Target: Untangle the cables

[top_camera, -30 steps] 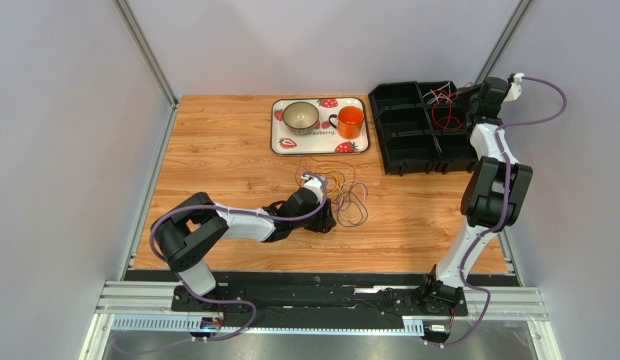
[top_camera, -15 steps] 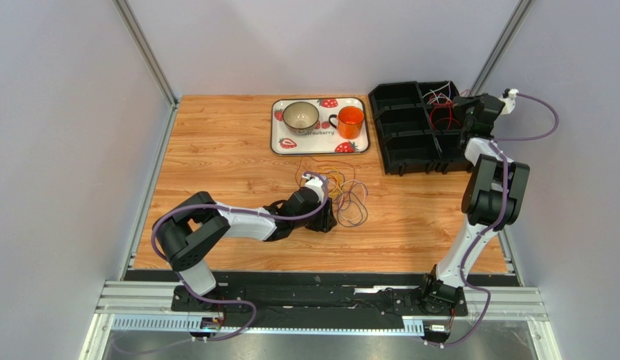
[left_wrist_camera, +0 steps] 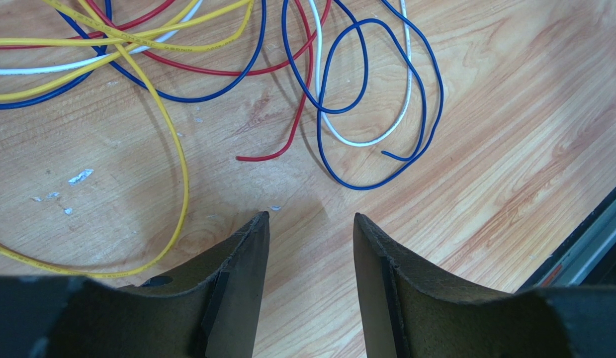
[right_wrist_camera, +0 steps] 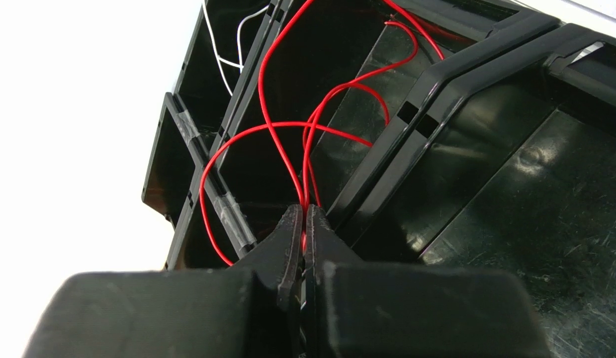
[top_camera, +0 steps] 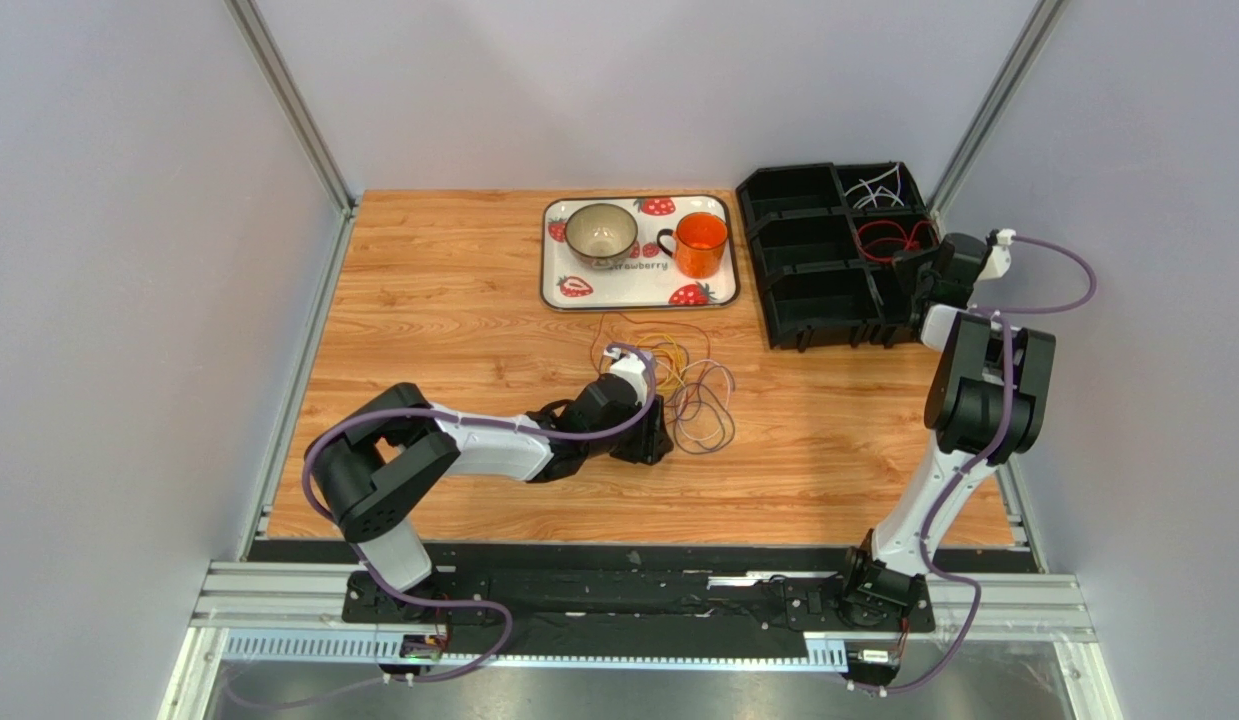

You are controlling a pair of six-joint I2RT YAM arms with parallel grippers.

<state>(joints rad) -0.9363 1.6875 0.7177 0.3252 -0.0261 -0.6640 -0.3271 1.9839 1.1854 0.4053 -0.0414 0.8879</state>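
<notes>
A tangle of yellow, blue, red and white cables (top_camera: 693,387) lies on the wooden table; it also shows in the left wrist view (left_wrist_camera: 214,67). My left gripper (top_camera: 652,440) (left_wrist_camera: 309,216) is open and empty, low over the table just beside the tangle. My right gripper (top_camera: 914,270) (right_wrist_camera: 305,209) is shut on a red cable (right_wrist_camera: 288,130), whose loops hang in a compartment of the black organizer bin (top_camera: 821,278). White cables (top_camera: 881,188) lie in the far compartment; they also show in the right wrist view (right_wrist_camera: 221,52).
A strawberry-patterned tray (top_camera: 558,278) at the back holds a bowl (top_camera: 600,231) and an orange mug (top_camera: 700,242). The black bin (right_wrist_camera: 512,186) stands at the back right by the wall. The metal rail runs along the near table edge.
My right gripper has moved toward the near right end of the bin, drawing the red cable with it. The left arm has not moved.
</notes>
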